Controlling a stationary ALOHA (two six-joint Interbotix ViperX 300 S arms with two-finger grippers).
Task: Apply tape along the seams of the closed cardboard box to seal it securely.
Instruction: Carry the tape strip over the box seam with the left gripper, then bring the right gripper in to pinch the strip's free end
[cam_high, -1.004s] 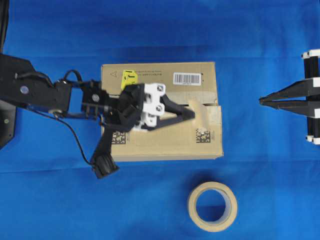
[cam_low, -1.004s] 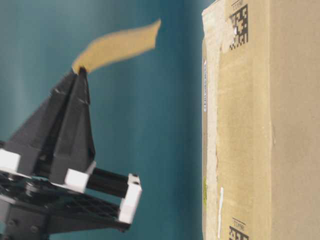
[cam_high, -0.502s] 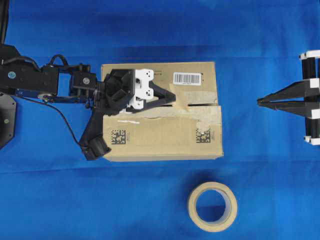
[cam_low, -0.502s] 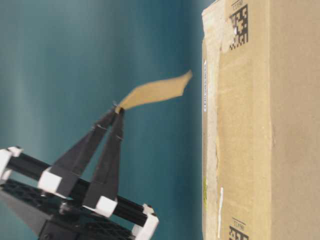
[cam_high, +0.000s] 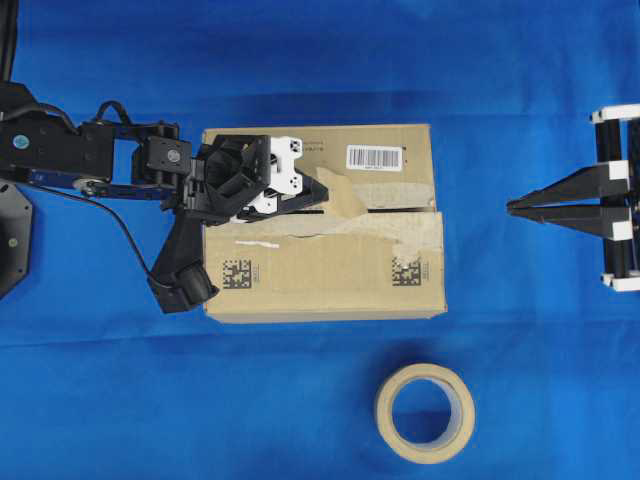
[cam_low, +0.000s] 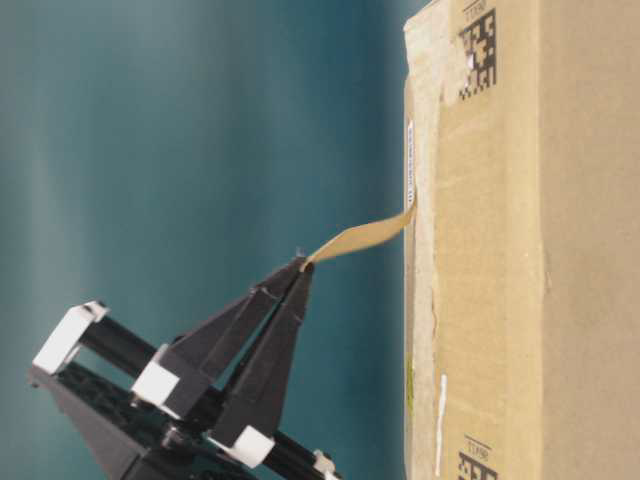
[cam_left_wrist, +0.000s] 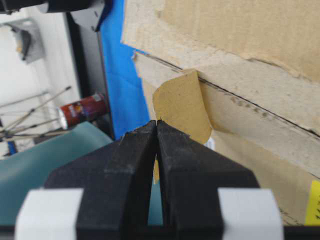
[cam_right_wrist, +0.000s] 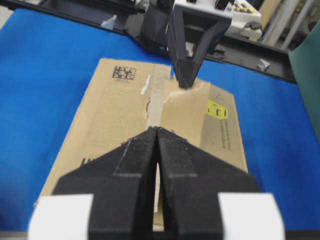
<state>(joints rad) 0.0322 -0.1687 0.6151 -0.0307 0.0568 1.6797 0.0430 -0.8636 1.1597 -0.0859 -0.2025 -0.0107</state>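
Note:
The cardboard box (cam_high: 330, 270) lies in the middle of the blue cloth, its seam (cam_high: 400, 209) running left to right between the flaps. My left gripper (cam_high: 325, 196) hangs over the box's left half, shut on one end of the tape (cam_high: 348, 192). From table level the tape (cam_low: 360, 238) slopes from the fingertips (cam_low: 300, 268) to the box top (cam_low: 480, 250), and its free end touches there. The left wrist view has the tape (cam_left_wrist: 180, 102) curling onto the cardboard beside the seam (cam_left_wrist: 250, 102). My right gripper (cam_high: 512, 207) is shut and empty, off the box's right end.
A tan tape roll (cam_high: 425, 412) lies on the cloth in front of the box. Paler torn tape remnants (cam_high: 420, 232) cover part of the box top. A red can (cam_left_wrist: 82, 109) stands beyond the table in the left wrist view.
My left gripper has drawn back to the left and dropped toward the box. The tape's free end, in the air before, now touches the box top. The right gripper has barely moved.

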